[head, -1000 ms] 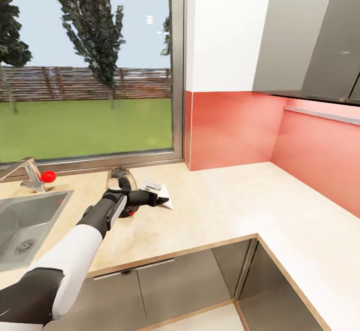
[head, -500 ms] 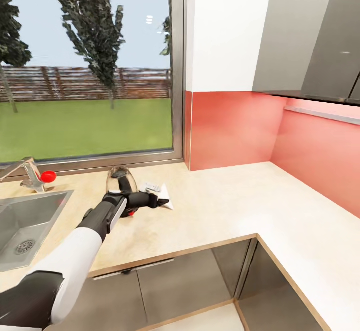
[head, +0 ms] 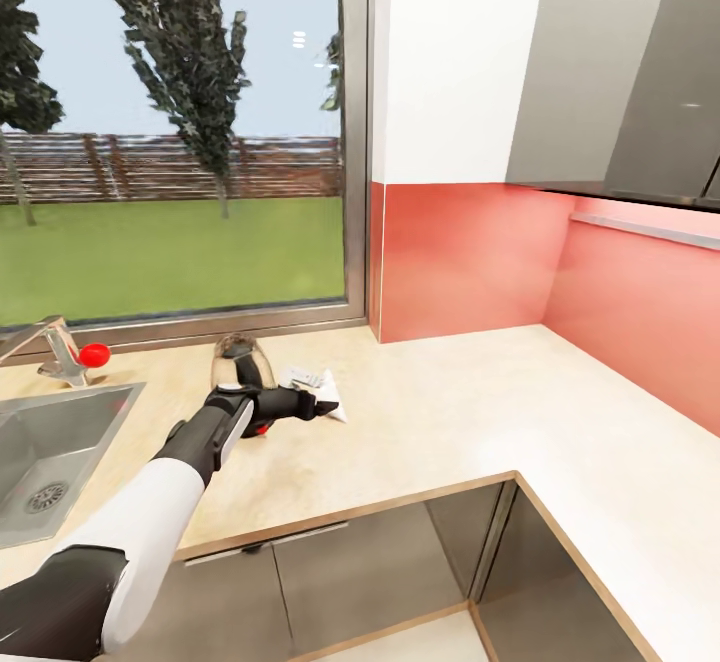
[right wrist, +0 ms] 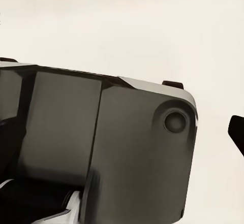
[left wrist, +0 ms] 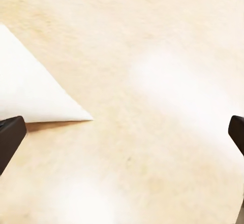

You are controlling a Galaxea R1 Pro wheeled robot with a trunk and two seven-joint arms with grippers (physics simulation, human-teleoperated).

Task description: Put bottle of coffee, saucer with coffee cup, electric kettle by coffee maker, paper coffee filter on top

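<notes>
The paper coffee filter [head: 334,408] lies flat on the light-wood kitchen countertop [head: 480,392], an off-white sheet with a pointed corner [left wrist: 35,94]. My left gripper [head: 321,406] hovers low over the counter just at the filter, open, its dark fingertips [left wrist: 9,137] wide apart and the filter's point between them, untouched. Behind my left wrist stands the electric kettle [head: 238,360], rounded clear glass with a black handle. In the right wrist view my right gripper [right wrist: 122,132] faces a dark part of my own body; one fingertip [right wrist: 237,131] sits at the frame's edge, as when open.
A steel sink [head: 60,442] and a faucet with a red knob [head: 70,354] are at the left. A small grey-white object [head: 301,377] lies by the kettle. The counter turns a corner to the right below a pink wall and grey wall cabinets [head: 620,72].
My left arm has stretched slightly farther along the counter, toward the filter. The filter and kettle have stayed in place.
</notes>
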